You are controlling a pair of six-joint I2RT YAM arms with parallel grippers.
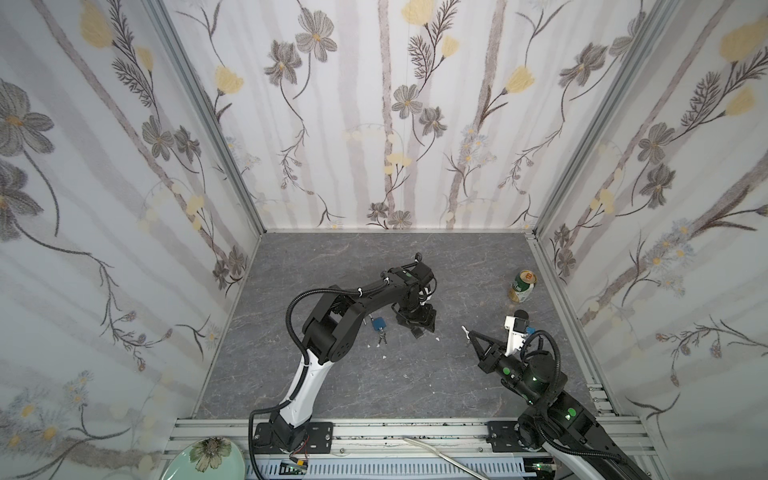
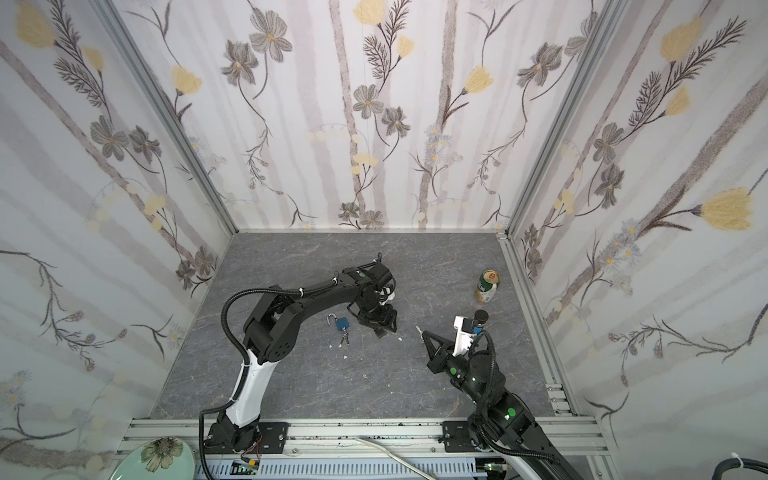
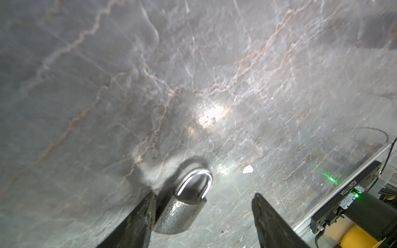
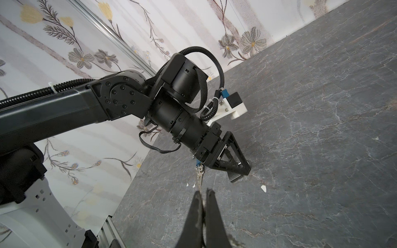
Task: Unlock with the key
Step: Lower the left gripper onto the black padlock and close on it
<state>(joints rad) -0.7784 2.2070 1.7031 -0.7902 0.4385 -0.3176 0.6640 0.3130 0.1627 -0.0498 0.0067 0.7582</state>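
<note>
Left pincer (image 3: 203,194): released, fingers spread and straddling the grey lock (image 3: 180,214). The lock lies flat on the desk (image 1: 374,270), body hard against one finger (image 3: 137,219) with a clear gap to the other. Nothing is gripped yet.

Long axis runs along the fingers. The shackle points away from the wrist, so the keyhole end faces back toward the palm and is hidden.

Right pincer (image 4: 203,192): clenched on a key (image 1: 464,328), a thin bright blade sticking out past the tips. It sits well apart from the grey lock, on the right in both top views, tip aimed roughly at the left pincer. The left arm is by far the nearer one.

My read: the move turns on that axis. The key comes in from the side while the keyhole faces the left wrist. So the left has to clamp, lift and turn the lock to show its bottom to the key. The lock is off-centre and will likely slide as the fingers come in.

Count:
- 2 locks: grey at the left pincer, blue lock (image 2: 343,324) near it, on the side away from the right arm.
- Keys (image 2: 344,340): a small bunch at the blue lock's end opposite the shackle. Touching or inserted, can't tell, and can't count them.
- 1 key in the right pincer.
- 1 can (image 1: 523,286) by the right wall, well apart.
- A few white chips (image 1: 437,338) scattered on the desk.
</note>
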